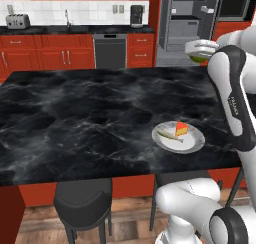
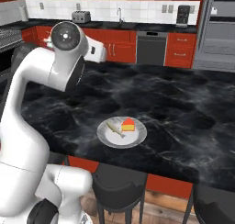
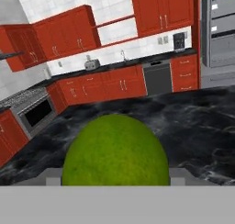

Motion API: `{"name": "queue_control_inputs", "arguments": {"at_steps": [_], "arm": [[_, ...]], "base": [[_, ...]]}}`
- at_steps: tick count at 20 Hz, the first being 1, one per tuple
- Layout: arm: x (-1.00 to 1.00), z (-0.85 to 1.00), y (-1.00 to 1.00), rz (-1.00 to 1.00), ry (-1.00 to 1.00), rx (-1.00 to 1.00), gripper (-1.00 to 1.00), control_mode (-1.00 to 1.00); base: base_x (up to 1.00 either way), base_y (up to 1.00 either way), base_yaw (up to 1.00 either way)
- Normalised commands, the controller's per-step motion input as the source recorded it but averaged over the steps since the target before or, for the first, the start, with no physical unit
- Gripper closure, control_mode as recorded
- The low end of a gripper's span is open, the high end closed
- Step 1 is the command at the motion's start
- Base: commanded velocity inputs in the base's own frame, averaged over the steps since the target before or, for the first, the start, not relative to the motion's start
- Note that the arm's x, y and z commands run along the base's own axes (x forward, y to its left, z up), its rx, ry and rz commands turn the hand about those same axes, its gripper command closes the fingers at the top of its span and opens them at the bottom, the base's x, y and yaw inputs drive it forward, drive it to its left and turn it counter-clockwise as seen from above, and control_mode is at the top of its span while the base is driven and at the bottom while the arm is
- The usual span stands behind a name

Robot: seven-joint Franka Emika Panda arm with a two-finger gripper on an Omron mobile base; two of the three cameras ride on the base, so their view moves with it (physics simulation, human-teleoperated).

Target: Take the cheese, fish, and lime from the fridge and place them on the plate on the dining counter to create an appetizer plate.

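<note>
So the cheese (image 1: pixel 181 128) and fish (image 1: pixel 170 136) are already sitting together on the plate (image 1: pixel 194 144), near edge of the desk (image 1: pixel 75 118). The jaws are grasping the lime (image 3: pixel 114 150), held up high to the plate's right, probably to clear the desk before lowering. Fridge (image 1: pixel 187 23) stands open at the far end.

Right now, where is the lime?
The lime is in the tool's grip, held above the dining counter; in the left base view it is at the right, up past the plate.
</note>
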Motion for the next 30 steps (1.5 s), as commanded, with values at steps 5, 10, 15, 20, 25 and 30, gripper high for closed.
{"name": "queue_control_inputs", "arguments": {"at_steps": [5, 10, 15, 20, 25, 30], "arm": [[-0.01, -0.31, -0.4, 0.07, 0.17, 0.01, 1.0, -1.0], [0.0, -0.64, -0.45, 0.0, 0.14, 0.0, 1.0, -1.0], [0.0, -0.61, -0.44, 0.0, 0.08, 0.0, 1.0, -1.0], [0.0, -0.68, -0.38, 0.0, 0.12, 0.0, 1.0, -1.0], [0.03, -0.72, -0.1, 0.0, 0.25, 0.0, 1.0, -1.0], [0.12, -0.7, 0.0, 0.0, 0.21, 0.0, 1.0, -1.0]], "base": [[0.0, 0.0, 0.0], [0.0, 0.0, 0.0], [0.0, 0.0, 0.0], [0.0, 0.0, 0.0], [0.0, 0.0, 0.0], [0.0, 0.0, 0.0]]}}
